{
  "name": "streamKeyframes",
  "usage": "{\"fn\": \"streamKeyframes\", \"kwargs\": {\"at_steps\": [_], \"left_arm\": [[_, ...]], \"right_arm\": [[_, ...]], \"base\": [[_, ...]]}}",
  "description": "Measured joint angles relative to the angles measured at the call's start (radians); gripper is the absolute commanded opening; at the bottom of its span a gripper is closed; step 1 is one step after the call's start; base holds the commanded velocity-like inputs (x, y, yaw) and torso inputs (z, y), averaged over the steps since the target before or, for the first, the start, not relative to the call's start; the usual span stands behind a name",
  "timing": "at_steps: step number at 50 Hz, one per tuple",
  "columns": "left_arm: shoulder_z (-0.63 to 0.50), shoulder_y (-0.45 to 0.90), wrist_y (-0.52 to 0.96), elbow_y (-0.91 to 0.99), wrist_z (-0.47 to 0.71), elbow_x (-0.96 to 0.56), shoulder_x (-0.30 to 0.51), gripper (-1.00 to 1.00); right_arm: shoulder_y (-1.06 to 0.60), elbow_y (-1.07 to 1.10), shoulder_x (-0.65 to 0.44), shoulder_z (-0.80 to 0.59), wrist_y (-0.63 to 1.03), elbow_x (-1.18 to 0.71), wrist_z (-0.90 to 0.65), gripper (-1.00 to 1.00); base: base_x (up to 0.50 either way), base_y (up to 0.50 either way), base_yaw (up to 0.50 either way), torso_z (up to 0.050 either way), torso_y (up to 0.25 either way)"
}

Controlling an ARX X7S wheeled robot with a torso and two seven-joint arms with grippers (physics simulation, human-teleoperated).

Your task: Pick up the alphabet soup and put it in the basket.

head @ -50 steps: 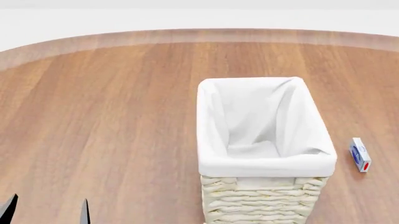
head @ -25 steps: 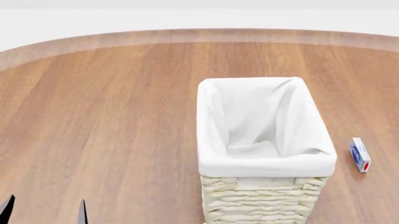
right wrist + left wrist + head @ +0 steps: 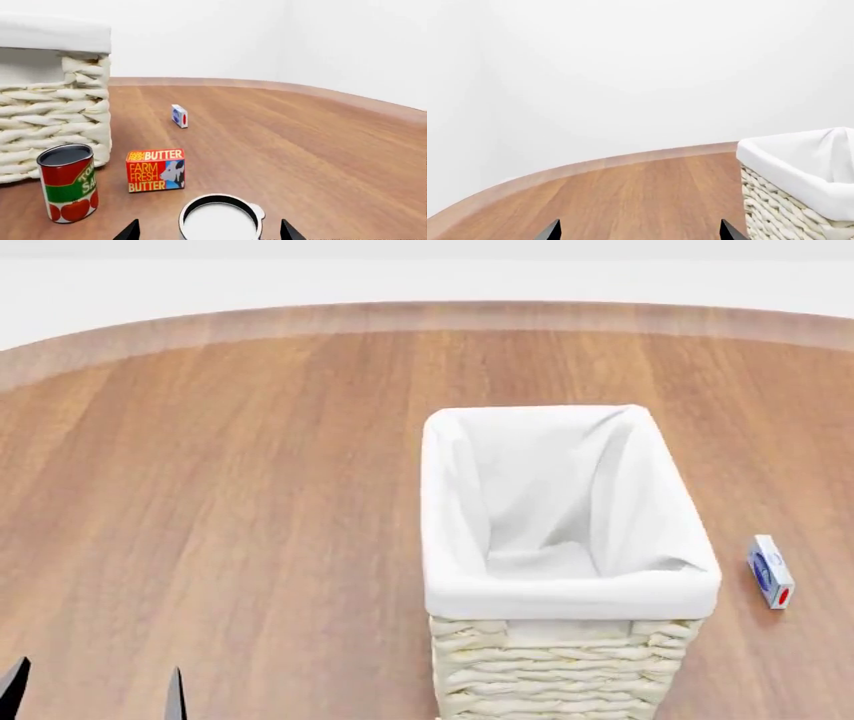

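The right gripper (image 3: 208,231) shows only as two dark fingertips (image 3: 129,232) set wide apart, and between them, just ahead, stands the soup can (image 3: 219,218), upright, its white top and raised rim facing the camera. The fingertips flank the can without visibly touching it, so the jaws are spread and grip nothing. Beyond the can and slightly to one side sits a butter box (image 3: 155,170), and further off on that side a red-and-green tomato can (image 3: 67,182) with a dark top stands just beside the woven wall of the basket (image 3: 50,117). A small white and blue carton (image 3: 179,116) lies further out on the wooden table (image 3: 300,145), well apart from the gripper. The left gripper (image 3: 637,231) also shows only two dark tips, wide apart and empty, above bare wood, with the basket (image 3: 774,205) off to one side. In the head view the basket (image 3: 567,670), white-lined and empty, stands upright, with the left gripper (image 3: 94,695) low near the frame's corner.
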State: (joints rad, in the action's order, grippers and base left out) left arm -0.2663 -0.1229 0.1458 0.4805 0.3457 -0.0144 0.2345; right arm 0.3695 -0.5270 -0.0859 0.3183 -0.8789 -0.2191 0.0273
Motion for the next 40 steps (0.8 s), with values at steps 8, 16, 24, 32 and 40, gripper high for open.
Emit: {"fn": "streamKeyframes", "kwargs": {"at_steps": [8, 16, 24, 32, 40], "left_arm": [[-0.004, 0.001, 0.000, 0.001, 0.007, -0.005, 0.006, 1.00], [-0.010, 0.004, -0.001, -0.003, 0.012, -0.009, 0.010, 1.00], [-0.014, 0.006, -0.002, -0.006, 0.016, -0.012, 0.014, 1.00], [-0.016, 0.008, -0.002, -0.008, 0.020, -0.015, 0.017, 1.00], [-0.018, 0.009, -0.002, -0.009, 0.025, -0.018, 0.020, 1.00]], "right_arm": [[-0.060, -0.105, -0.010, 0.001, -0.036, 0.000, -0.001, 1.00], [-0.136, -0.246, -0.019, 0.005, -0.086, -0.003, 0.009, 1.00], [-0.214, -0.373, -0.030, 0.016, -0.125, 0.003, 0.023, 1.00], [-0.282, -0.476, -0.031, 0.064, -0.147, 0.021, 0.062, 1.00], [-0.315, -0.513, -0.025, 0.127, -0.157, 0.013, 0.103, -1.00]], "base": [[0.00, 0.00, 0.00, 0.000, 0.000], [0.00, 0.00, 0.00, 0.000, 0.000], [0.00, 0.00, 0.00, 0.000, 0.000], [0.00, 0.00, 0.00, 0.000, 0.000], [0.00, 0.00, 0.00, 0.000, 0.000]]}}
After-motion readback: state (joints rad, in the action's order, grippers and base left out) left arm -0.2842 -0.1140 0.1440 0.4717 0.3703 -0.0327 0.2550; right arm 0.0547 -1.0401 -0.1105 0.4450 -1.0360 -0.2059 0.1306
